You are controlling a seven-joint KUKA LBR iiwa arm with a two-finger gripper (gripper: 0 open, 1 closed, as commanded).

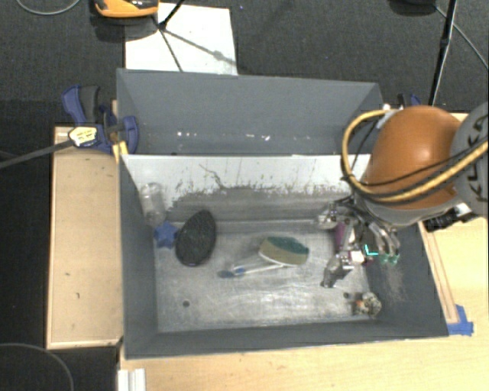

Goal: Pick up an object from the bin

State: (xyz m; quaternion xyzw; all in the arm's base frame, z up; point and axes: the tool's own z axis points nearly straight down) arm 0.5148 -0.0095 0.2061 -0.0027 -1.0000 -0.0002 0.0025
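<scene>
Hanging inside the bin at right, the gripper is near a green-topped sponge; its opening I cannot tell.

Around my bin the floor is dark and finely speckled, like carpet, and it spreads across the far side and down the left. Just beyond the bin's far wall a white sheet lies on it, crossed by a thin dark cable. By the sheet's far left corner sits an orange and black thing, cut off by the edge. A black cable comes in from the left, and a third cable hangs at the far right. Along the near side runs pale wood.
</scene>
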